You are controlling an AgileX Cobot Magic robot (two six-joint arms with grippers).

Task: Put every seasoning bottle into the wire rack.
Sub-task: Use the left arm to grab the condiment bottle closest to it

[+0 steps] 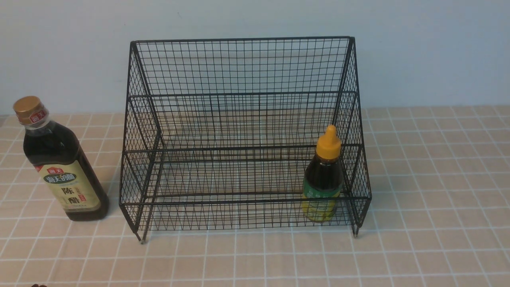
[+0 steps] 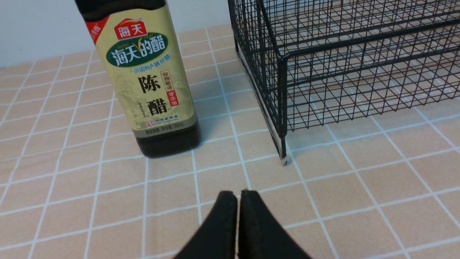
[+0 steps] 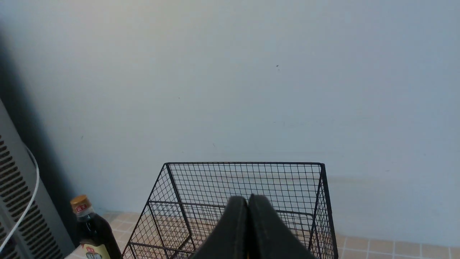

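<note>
The short bottle (image 1: 323,175) stands in the rack (image 1: 243,39), on the low shelf, tucked into the front right corner, so half of the job looks done. The tall bottle (image 1: 59,163) stands upright on the table (image 1: 438,179), just beside the rack's left side and not touching it, so it looks like the next one to go in. The left gripper (image 2: 239,196) is shut tight with nothing in it and hangs low over the table, in front of the tall bottle and near the rack's front left foot (image 2: 284,161). The right gripper (image 3: 248,198) is shut too and holds nothing (it sits up high, looking over the top of the rack at the wall (image 3: 251,90)). The left gripper is the close one, so it would likely have to open wide, slide around the bottle's middle, squeeze, lift the bottle over the rack's front edge and set it down inside. The gap between the tall bottle and the rack's wire side is small, so a finger could bump the wires there. The left and middle of both shelves are bare, so there is lots of room to put it down, and the table in front is open for the arm to move
</note>
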